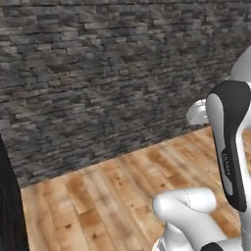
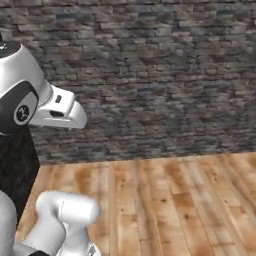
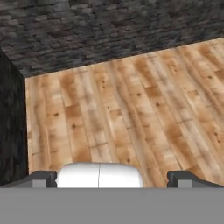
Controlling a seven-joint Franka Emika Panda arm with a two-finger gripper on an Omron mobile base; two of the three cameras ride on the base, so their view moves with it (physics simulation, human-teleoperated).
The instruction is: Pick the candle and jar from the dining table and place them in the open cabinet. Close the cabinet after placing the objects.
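The candle, the jar, the dining table and the cabinet are out of view. My gripper [image 3: 113,179] is open, and its two dark fingertips [image 3: 43,178] stand far apart at the bottom of the hand view. Nothing sits between them. It looks down at bare wooden floor and at the foot of a stone wall. My white arm rises folded at the lower right of the left base view, and the hand [image 2: 62,109] is held high, pointing towards the wall.
A dark grey stone wall [image 1: 108,73] runs across the back. Light wooden plank floor [image 2: 170,200] lies in front of it. A tall black surface [image 1: 9,206] stands at the left edge, meeting the wall in a corner [image 3: 17,72].
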